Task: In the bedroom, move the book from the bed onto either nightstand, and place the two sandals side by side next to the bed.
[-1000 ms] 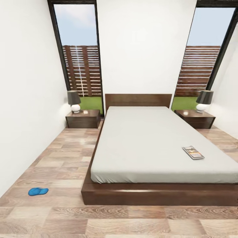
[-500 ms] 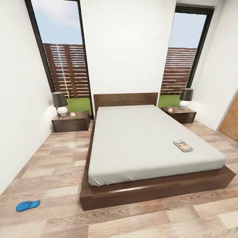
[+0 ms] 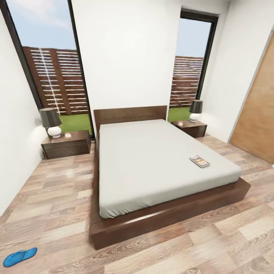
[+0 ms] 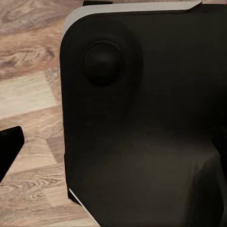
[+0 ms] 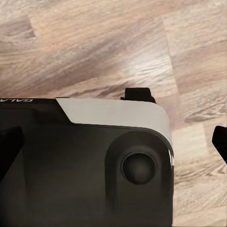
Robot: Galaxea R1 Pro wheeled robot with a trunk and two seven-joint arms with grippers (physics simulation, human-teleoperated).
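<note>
Standing in the middle of the white-walled bedroom is the large low bed, a dark brown wooden frame and headboard under a plain light grey mattress, on a light wood-plank floor. On the mattress, near the bed's right edge and towards the foot end, lies the small thin book with a dark cover and an orange band. Beside the head of the bed on the left sits a low dark brown nightstand carrying a dark-shaded lamp with a white base; a matching nightstand with its own lamp sits beside the head on the right. One flat bright blue sandal lies on the floor well apart from the bed, off its left foot corner; whether a second sandal lies with it, perhaps under it, cannot be told. A tall black-framed window showing a slatted wooden fence stands behind each nightstand, and a light wooden door is on the wall right of the bed. Both wrist views look at dark robot housing over the planks, so how the jaws stand on either arm cannot be told.
</note>
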